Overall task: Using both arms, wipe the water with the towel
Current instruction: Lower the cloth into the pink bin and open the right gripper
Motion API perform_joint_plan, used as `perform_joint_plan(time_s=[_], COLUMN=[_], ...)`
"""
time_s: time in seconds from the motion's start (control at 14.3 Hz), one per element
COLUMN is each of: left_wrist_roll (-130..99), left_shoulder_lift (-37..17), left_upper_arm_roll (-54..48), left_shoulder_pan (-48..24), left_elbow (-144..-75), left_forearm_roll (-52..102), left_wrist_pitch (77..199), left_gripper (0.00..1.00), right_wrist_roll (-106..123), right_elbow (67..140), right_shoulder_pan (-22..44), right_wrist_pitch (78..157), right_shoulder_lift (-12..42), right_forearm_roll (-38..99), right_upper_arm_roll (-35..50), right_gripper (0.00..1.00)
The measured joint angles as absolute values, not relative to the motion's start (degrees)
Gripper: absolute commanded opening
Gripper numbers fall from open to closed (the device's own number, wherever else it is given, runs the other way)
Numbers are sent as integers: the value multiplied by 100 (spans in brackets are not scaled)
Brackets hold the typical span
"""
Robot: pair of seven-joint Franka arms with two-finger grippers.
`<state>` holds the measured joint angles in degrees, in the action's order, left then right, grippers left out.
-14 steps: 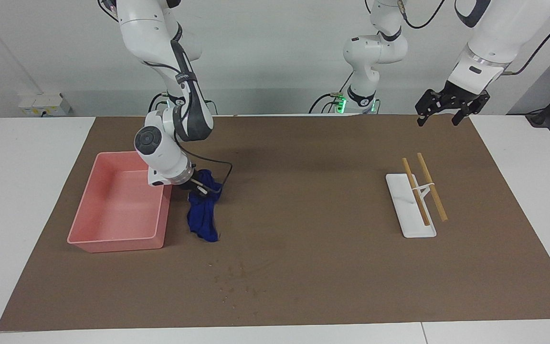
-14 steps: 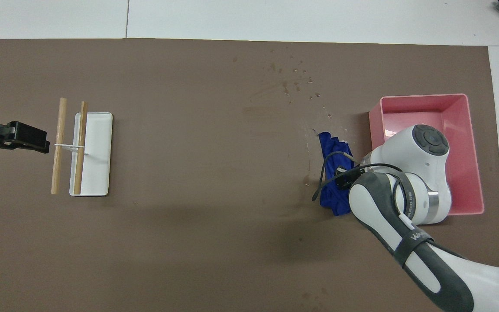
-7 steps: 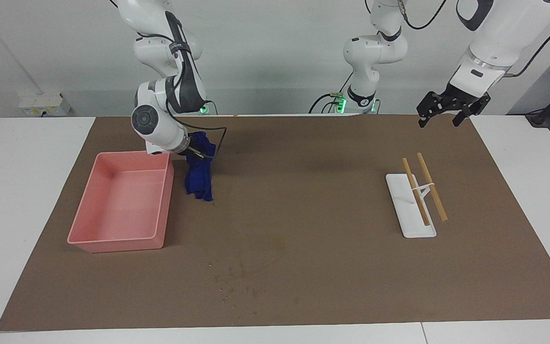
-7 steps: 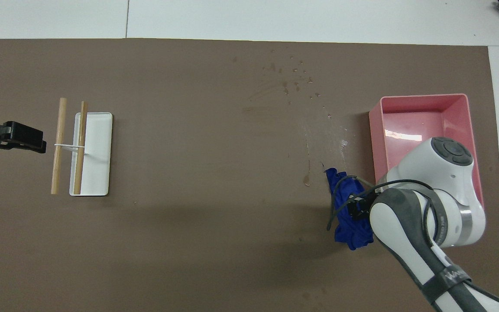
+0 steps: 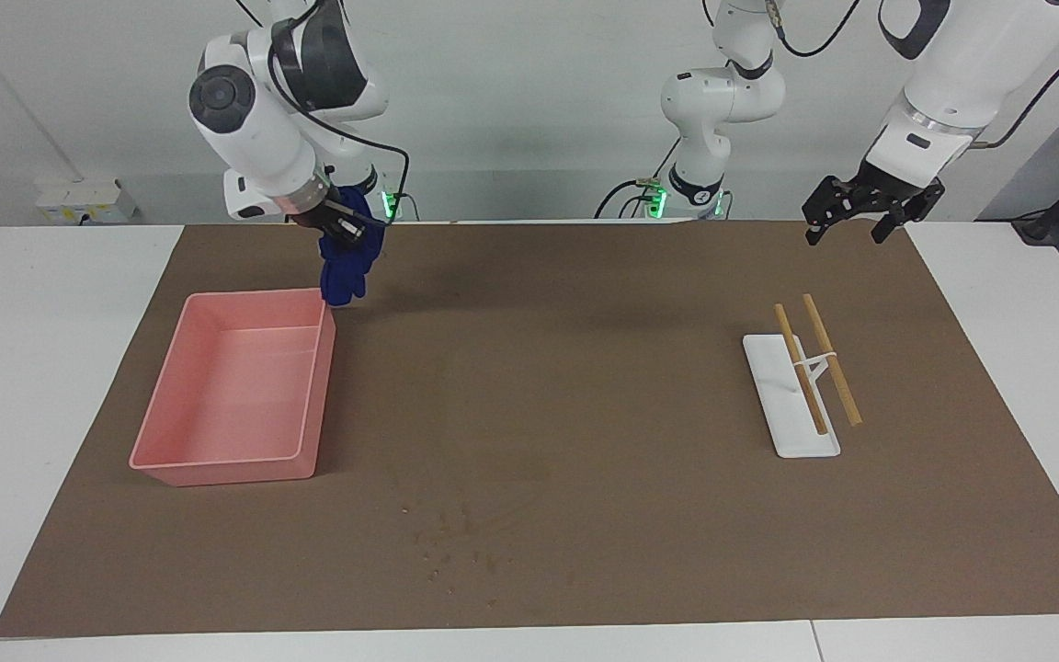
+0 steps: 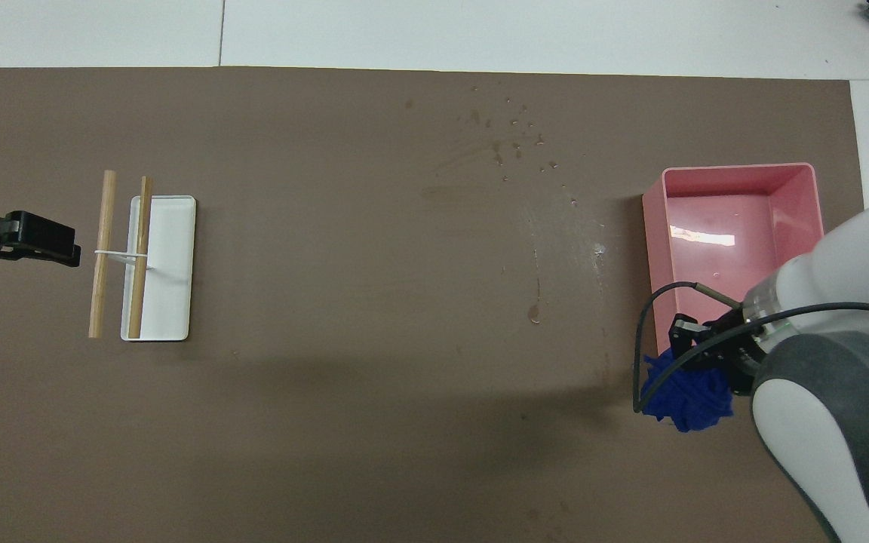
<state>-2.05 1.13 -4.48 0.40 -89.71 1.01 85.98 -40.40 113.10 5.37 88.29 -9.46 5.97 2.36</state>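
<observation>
While the right gripper (image 5: 338, 223) hangs in the air clenched on the blue towel (image 5: 344, 265), that soft cloth droops in a crumpled bunch, clear of the brown mat (image 5: 548, 386), over the mat at the robot-side corner of the pink bin (image 5: 176, 464). In the overhead view the towel is at about four o'clock, a rumpled ball beside the bin's smooth rectangular plastic wall. Water droplets (image 5: 456, 542) bead on the matte mat, near twelve o'clock in that view. Over at nine o'clock, the left gripper (image 5: 847, 225) waits with fingers spread above the mat, near two round wooden sticks (image 5: 819, 359) propped across a flat white tray (image 5: 773, 395).
</observation>
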Motion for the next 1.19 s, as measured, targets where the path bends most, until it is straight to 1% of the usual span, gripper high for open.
perform_joint_plan(time_s=[0.28, 0.42, 0.63, 1.12, 1.19], left_wrist_roll=[-205, -205, -205, -205, -205], left_shoulder_lift=[113, 113, 113, 113, 113], left_upper_arm_roll=[-448, -448, -448, -448, -448], left_shoulder_pan=[40, 40, 40, 40, 40], left_elbow=[-8971, -8971, -8971, -8971, -8971], left_forearm_roll=[101, 101, 101, 101, 101], left_wrist_pitch=[8598, 8598, 8598, 8598, 8598], left_gripper=[100, 100, 100, 100, 100], right_wrist_roll=[-3193, -2551, -1920, -1863, -1916], right_elbow=[10792, 10759, 10872, 11628, 11691], right_shoulder_pan=[-20, -389, -715, -917, -935], right_wrist_pitch=[8915, 9154, 9481, 10060, 10097], right_shoulder_lift=[-771, -642, -494, -394, -390], right_forearm_roll=[218, 172, 79, 61, 61], right_upper_arm_roll=[226, 219, 212, 212, 212], right_gripper=[0, 0, 0, 0, 17])
